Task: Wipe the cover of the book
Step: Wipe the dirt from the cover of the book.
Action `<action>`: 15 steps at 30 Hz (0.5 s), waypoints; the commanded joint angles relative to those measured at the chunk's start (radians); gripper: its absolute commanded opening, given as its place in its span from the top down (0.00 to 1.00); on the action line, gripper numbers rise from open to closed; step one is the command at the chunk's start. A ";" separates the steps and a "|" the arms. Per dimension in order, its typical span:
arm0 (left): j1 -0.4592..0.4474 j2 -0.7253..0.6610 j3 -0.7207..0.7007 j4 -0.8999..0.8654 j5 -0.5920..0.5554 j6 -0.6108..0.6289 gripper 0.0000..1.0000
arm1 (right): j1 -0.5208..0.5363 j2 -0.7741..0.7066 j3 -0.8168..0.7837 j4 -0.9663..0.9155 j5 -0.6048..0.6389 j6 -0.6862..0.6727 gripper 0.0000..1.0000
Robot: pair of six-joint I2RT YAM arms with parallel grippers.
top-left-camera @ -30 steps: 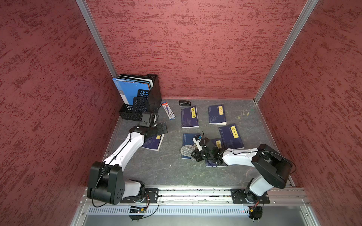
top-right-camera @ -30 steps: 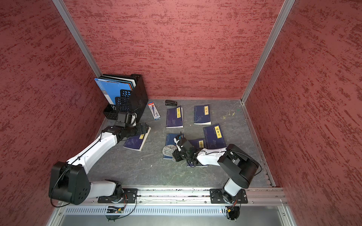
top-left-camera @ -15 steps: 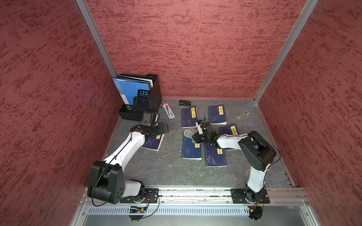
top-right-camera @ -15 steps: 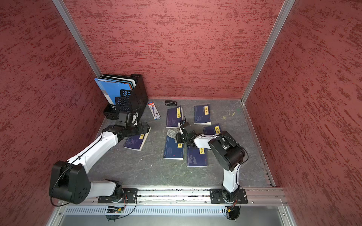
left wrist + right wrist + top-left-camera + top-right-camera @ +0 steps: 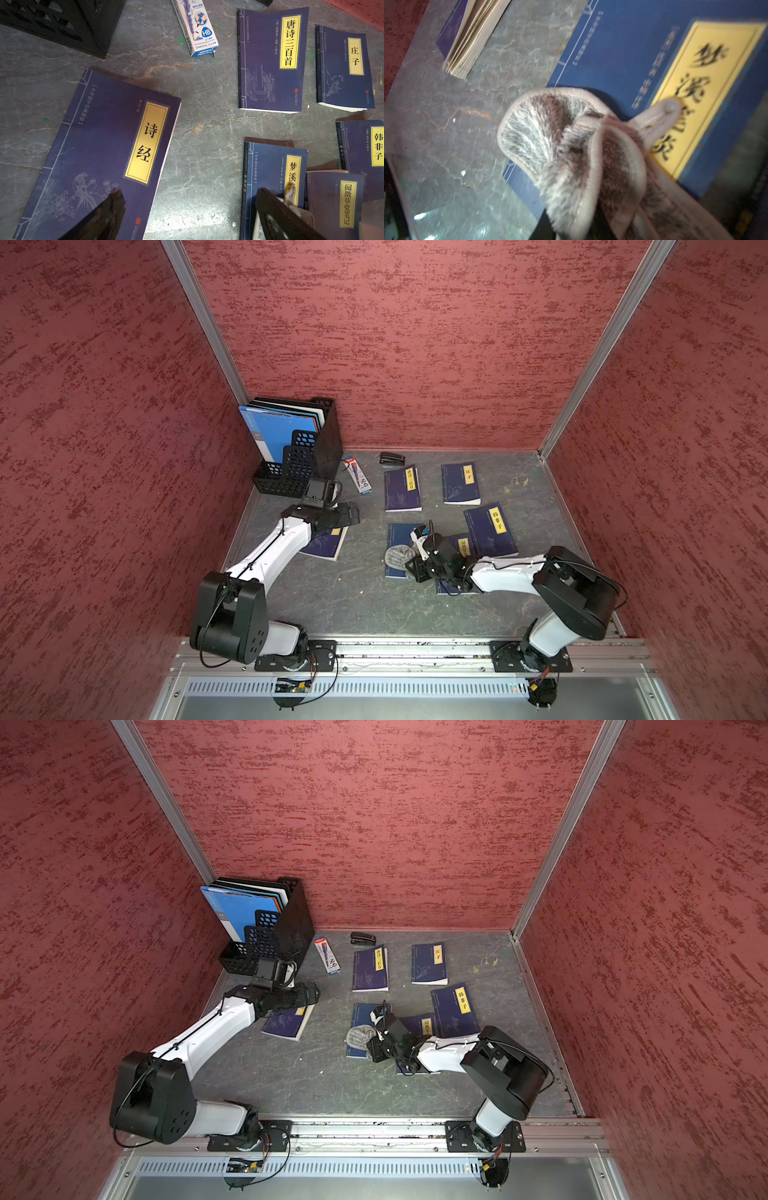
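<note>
left pincer (image 5: 348,515): spread wide, empty, hanging over another navy paperback (image 5: 326,544), well apart from the job
rag: fuzzy grey-brown cloth (image 5: 397,556) on the target's near end, spilling over its left edge
target: dark blue paperback book with yellow title strip (image 5: 402,533), flat on the grey stone-look table (image 5: 353,597)
right pincer (image 5: 415,566): pinching the rag by the book's near right corner
key bit: the book's long axis runs toward the red back wall (image 5: 415,364), so the bare cover lies ahead of the right pincer, and the right arm is way nearer

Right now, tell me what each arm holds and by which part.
Right fingers pinch the cloth by its bunched end; left fingers stand open, holding nothing.
</note>
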State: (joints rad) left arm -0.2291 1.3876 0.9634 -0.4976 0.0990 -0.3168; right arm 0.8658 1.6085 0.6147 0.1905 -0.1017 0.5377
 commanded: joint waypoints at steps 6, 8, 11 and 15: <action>-0.012 -0.012 0.009 0.023 -0.005 0.004 0.00 | -0.040 0.111 0.012 -0.193 0.044 0.002 0.80; -0.016 -0.017 0.011 0.019 -0.004 0.000 0.00 | -0.095 0.166 0.054 -0.175 0.057 -0.031 0.80; -0.031 -0.032 0.006 0.018 -0.005 -0.005 0.00 | -0.190 0.230 0.120 -0.142 0.043 -0.071 0.80; -0.040 -0.038 0.003 0.012 -0.015 -0.008 0.00 | -0.257 0.291 0.229 -0.162 0.040 -0.136 0.80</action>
State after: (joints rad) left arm -0.2611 1.3724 0.9634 -0.4965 0.0959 -0.3187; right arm 0.6502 1.8156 0.8368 0.2153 -0.1112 0.4721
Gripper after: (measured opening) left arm 0.997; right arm 0.203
